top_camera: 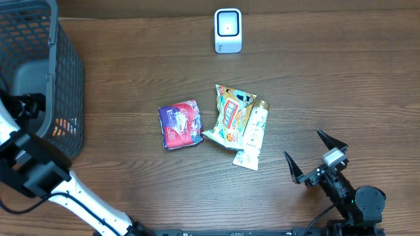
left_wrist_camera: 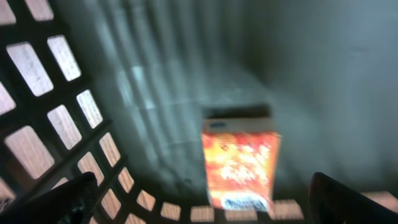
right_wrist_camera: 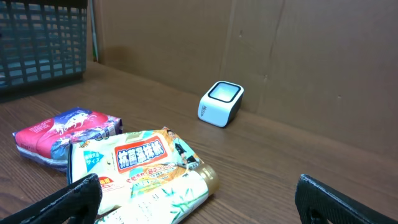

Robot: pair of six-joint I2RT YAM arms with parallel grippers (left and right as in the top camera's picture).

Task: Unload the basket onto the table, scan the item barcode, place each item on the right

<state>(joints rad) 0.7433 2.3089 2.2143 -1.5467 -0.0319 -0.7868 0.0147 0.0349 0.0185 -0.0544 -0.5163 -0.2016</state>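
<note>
- Basket (top_camera: 39, 72): dark mesh; the left gripper (left_wrist_camera: 205, 198) is down inside it, with its fingers (left_wrist_camera: 68, 196) spread wide and nothing between them
- Orange box (left_wrist_camera: 241, 168): lies flat on the basket floor, straight ahead of the left gripper and between the lines of its two fingers, touching neither; the view is blurred and its print cannot be read
- Red and purple packet (top_camera: 180, 124): flat on the table (top_camera: 328, 72), ahead of the right gripper and well off to its left, the farthest of the three loose items from it
- Scanner (top_camera: 228, 30): small white unit standing upright against the back wall, far ahead of the right gripper, past the loose items
- Yellow snack bag (top_camera: 230, 117): ahead of the right gripper, nearer than the packet, with its printed face up
- White pouch (top_camera: 252, 134): lies partly under the yellow snack bag's near edge and is the item nearest the right gripper, apart from it
- Right gripper (top_camera: 302, 142): well above the bare table, pointing toward the pile, with its jaws fully apart and holding nothing; no barcode can be made out on any item
</note>
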